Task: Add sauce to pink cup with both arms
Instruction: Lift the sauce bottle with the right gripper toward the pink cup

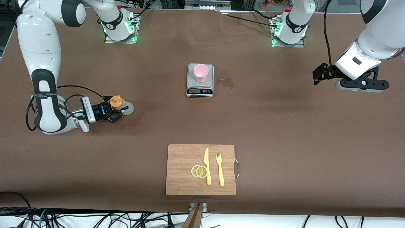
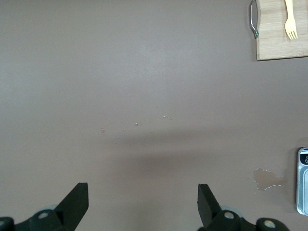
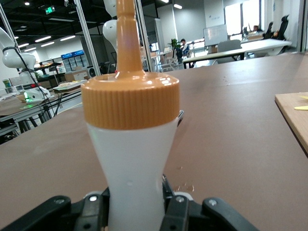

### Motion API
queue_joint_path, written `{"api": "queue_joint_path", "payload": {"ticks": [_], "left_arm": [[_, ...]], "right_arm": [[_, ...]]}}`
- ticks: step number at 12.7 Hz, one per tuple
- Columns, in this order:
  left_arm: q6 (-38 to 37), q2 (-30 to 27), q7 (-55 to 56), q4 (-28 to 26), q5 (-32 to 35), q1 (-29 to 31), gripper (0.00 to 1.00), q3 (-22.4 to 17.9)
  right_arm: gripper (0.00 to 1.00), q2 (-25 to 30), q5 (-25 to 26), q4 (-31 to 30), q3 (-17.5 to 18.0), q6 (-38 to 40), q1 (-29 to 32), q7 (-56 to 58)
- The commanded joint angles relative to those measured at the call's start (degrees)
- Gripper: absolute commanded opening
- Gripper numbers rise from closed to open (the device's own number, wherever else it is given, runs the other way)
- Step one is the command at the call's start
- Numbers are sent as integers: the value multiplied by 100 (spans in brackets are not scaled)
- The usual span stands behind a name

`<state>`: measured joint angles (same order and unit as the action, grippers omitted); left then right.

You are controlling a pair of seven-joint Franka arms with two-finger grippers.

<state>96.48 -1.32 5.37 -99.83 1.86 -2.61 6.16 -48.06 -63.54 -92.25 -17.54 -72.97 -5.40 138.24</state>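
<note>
Orange-capped sauce bottle (image 1: pixel 121 105) stands clamped in the right hand (image 1: pixel 116 113); one pink cup (image 1: pixel 201 72); left hand (image 1: pixel 319 76) open, waiting.

Two white robot arms. One whitish squeeze bottle with an orange cap (image 1: pixel 119 104), one pale pink plastic cup (image 1: pixel 201 72), one grey kitchen scale (image 1: pixel 200 90), one wooden cutting board (image 1: pixel 183 158), one yellow plastic knife (image 1: pixel 207 166), one yellow plastic fork (image 1: pixel 220 169), two lemon slices (image 1: pixel 199 171).

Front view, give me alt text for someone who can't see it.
The right gripper is shut on a whitish squeeze bottle with an orange cap, toward the right arm's end of the brown table. A pink cup stands on a kitchen scale mid-table, while the left gripper waits open above the table's other end.
</note>
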Motion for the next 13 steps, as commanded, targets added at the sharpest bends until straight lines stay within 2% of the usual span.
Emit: {"api": "queue_joint_path", "payload": {"ticks": [1, 4, 7, 10, 11, 13], "left_arm": [[-121, 79, -62, 183, -98, -29, 100, -18], [-121, 79, -53, 183, -98, -29, 100, -18], [-121, 79, -53, 192, -98, -29, 100, -18], [-130, 79, -53, 183, -98, -29, 100, -18], [-121, 79, -53, 183, -98, -29, 100, -18], [-130, 79, -53, 183, -98, -29, 100, -18]], "right_arm": [[28, 586, 289, -91, -100, -356, -521, -744], [27, 1122, 631, -118, -197, -919, -1040, -1622], [27, 1518, 1228, -127, -355, -1429, -1716, -2492], [27, 1817, 1984, -223, -329, -2034, -2296, -3214], [27, 2053, 2265, -511, -268, -2403, -2394, -3512], [27, 2431, 2984, -812, 231, -2809, -2404, -4223]]}}
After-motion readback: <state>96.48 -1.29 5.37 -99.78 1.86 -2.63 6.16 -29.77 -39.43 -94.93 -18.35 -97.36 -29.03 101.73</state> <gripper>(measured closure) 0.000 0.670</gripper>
